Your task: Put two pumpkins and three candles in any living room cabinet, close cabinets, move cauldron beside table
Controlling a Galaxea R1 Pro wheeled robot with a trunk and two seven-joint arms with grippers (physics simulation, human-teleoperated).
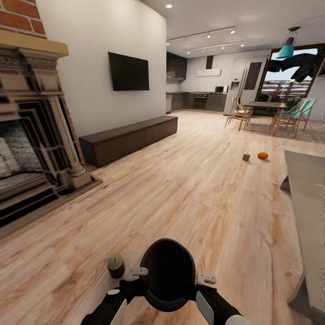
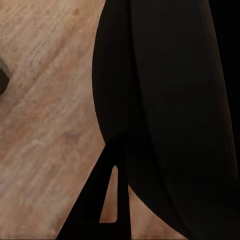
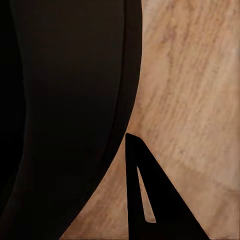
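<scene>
The left end effector point(image 1: 135, 272) and right end effector point(image 1: 204, 278) press against opposite sides of the black cauldron point(image 1: 168, 274), gripping it between them; whether either one's fingers are spread I cannot tell. A small grey candle point(image 1: 116, 266) stands just left of the cauldron on the wooden floor point(image 1: 180, 194). Farther right, another candle point(image 1: 246, 157) stands beside a pumpkin point(image 1: 262, 155), while the closed cabinet point(image 1: 128, 139) sits far left against the wall.

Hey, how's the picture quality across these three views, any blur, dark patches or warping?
Head view: evenly lit, wide-angle stretch bends the fireplace and table; far pumpkin small but clear. Left wrist view: the cauldron is a featureless black mass. Right wrist view: same, floor grain soft.
</scene>
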